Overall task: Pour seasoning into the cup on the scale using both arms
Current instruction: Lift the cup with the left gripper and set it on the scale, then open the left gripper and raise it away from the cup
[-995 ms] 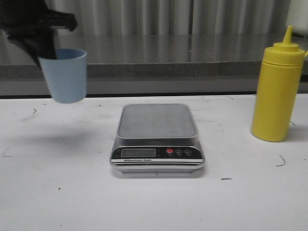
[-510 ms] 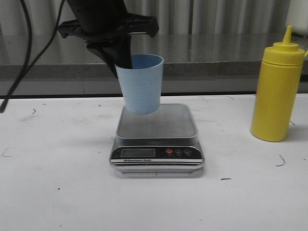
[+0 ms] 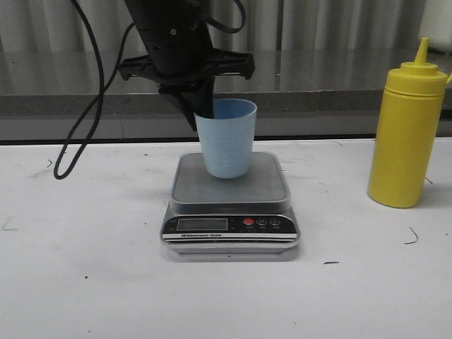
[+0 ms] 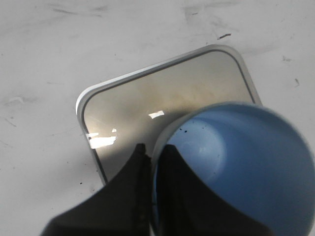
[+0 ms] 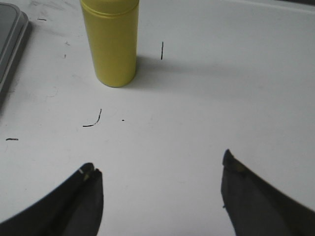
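The pale blue cup (image 3: 227, 141) stands upright at the middle of the silver scale's platform (image 3: 265, 185); its base is at or just above the steel. My left gripper (image 3: 203, 113) is shut on the cup's left rim, one finger inside and one outside. The left wrist view shows the same pinch at the gripper (image 4: 153, 148), the cup (image 4: 246, 162) and the scale (image 4: 147, 98) below it. The tall yellow seasoning bottle (image 3: 407, 134) stands on the table to the right of the scale. My right gripper (image 5: 160, 164) is open and empty, with the bottle (image 5: 110, 44) ahead of it.
The scale's black front panel (image 3: 231, 224) with its display and red button faces the front. A black cable (image 3: 78, 120) hangs from the left arm over the table's left part. A grey ledge (image 3: 339, 85) runs along the back. The scale's edge (image 5: 9, 44) shows in the right wrist view.
My left gripper has carried the cup from the far left, rightwards and down, to the scale's platform. The bottle and scale have not moved.
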Robot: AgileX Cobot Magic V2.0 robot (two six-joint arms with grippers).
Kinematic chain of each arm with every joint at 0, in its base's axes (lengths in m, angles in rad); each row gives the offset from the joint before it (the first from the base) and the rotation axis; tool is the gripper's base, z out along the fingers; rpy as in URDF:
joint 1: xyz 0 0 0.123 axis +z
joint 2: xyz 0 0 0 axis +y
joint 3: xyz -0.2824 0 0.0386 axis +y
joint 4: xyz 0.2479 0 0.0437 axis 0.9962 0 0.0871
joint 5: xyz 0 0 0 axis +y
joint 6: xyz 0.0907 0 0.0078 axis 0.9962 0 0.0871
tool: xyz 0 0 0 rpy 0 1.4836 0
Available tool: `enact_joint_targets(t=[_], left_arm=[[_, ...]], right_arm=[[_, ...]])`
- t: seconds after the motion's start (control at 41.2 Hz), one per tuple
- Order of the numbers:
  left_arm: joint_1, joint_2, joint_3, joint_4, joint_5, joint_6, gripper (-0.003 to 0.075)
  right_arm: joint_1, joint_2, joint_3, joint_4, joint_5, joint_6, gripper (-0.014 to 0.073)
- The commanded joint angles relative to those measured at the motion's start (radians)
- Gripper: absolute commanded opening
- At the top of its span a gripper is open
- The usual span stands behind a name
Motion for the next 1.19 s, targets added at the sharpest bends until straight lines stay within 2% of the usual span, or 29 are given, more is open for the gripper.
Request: enact_joint_targets(t=[0.0, 0.218, 0.291, 0.413, 0.51, 0.607, 0.801, 0.971, 1.165], left_arm=[[-0.006, -0.053, -0.036, 0.000, -0.023, -0.010, -0.0020], [-0.006, -0.053, -0.036, 0.000, -0.025, -0.010, -0.0014], [-0.006, -0.053, -0.036, 0.000, -0.027, -0.010, 0.0019], [-0.006, -0.053, -0.036, 0.000, -0.031, -0.010, 0.0155], [-0.006, -0.053, -0.036, 0.000, -0.038, -0.010, 0.0303], [-0.013, -0.058, -0.038, 0.000, -0.038, 0.006, 0.0365], [-0.030, -0.133, -0.038, 0.003, -0.005, 0.076, 0.0369], [-0.037, -0.284, -0.025, 0.017, 0.025, 0.109, 0.0369], [-0.037, -0.507, 0.113, 0.061, -0.015, 0.125, 0.0369]], right_arm=[[-0.003, 0.006, -0.032, -0.015, -0.058, -0.005, 0.0530], [-0.003, 0.006, -0.032, -0.015, -0.058, -0.005, 0.0530], [-0.003, 0.006, -0.032, -0.015, -0.058, -0.005, 0.0530], [-0.003, 0.006, -0.032, -0.015, -0.058, -0.005, 0.0530], [-0.003, 0.006, -0.032, -0.015, -0.058, -0.005, 0.0530], [-0.003, 0.006, -0.032, -0.015, -0.058, -0.005, 0.0530], [-0.003, 0.006, -0.032, -0.015, -0.058, -0.005, 0.0530], [-0.003, 0.006, -0.032, -0.015, -0.058, -0.005, 0.0530], [-0.003, 0.006, -0.032, -0.015, -0.058, -0.005, 0.0530]])
